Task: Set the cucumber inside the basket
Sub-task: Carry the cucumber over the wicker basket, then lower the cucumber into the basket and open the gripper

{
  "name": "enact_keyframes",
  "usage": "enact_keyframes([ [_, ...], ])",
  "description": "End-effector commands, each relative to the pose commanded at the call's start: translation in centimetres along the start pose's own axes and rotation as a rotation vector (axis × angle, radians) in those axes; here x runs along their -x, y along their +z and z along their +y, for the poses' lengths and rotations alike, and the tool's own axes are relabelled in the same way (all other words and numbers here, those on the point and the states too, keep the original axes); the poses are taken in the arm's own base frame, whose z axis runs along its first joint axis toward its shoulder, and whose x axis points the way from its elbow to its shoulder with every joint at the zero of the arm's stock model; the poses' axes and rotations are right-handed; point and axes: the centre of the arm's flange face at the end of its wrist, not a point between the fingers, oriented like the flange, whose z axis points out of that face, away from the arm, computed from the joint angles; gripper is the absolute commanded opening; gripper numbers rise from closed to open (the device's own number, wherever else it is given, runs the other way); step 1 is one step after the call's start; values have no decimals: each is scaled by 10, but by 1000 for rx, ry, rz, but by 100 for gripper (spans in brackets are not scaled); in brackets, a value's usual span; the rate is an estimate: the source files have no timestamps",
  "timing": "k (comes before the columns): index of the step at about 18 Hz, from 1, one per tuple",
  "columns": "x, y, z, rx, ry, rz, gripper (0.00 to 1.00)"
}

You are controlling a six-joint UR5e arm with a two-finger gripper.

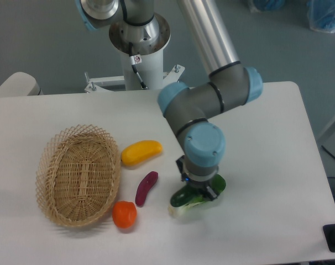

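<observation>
On the white bench [256,127] the wicker basket [78,175] sits at the left, oval and shallow, with nothing visible inside it. Just right of its far end lies a yellow vegetable [141,152], and nearer, a small purple eggplant [146,187] lies slanted between the basket and the arm. An orange-red round fruit [124,215] rests against the basket's near right rim. The arm reaches down from the far side, its blue-capped wrist pointing straight at the bench, and the pincer [199,192] is low over a cluster of green right of the eggplant. There a leafy bok choy [181,206] with a pale stem end pokes out toward the near left, and a dark green glossy shape, apparently the cucumber [219,184], shows at the left edge under the wrist. The fingers show below the wrist, but one cannot tell whether the pincer is spread, closed, or pinching either green item. The cucumber is well apart from the basket.
</observation>
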Motion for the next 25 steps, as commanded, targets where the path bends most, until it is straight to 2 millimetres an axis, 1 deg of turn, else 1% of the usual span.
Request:
enact_keyframes([
  [2, -24, -6, -17, -12, -11, 2, 10],
  [6, -76, -13, -47, -19, 45, 10, 10],
  [8, -100, -5, -56, -33, 71, 42, 10],
  [9, -111, -3, -59, -35, 83, 49, 10],
  [10, -122, -6, -66, -36, 101, 47, 10],
  [12, -143, -8, -82, -47, 104, 55, 10],
  [14, -167, -3, -104, -43, 104, 57, 10],
  [15, -175, 3, -114, -36, 107, 64, 10],
  [17, -179, 20, -123, -16, 87, 80, 10],
  [20, -184, 28, -134, -22, 86, 75, 10],
  [23, -186, 41, -142, -16, 38, 81, 11],
  [25, -189, 47, -149, -16, 41, 79, 12],
])
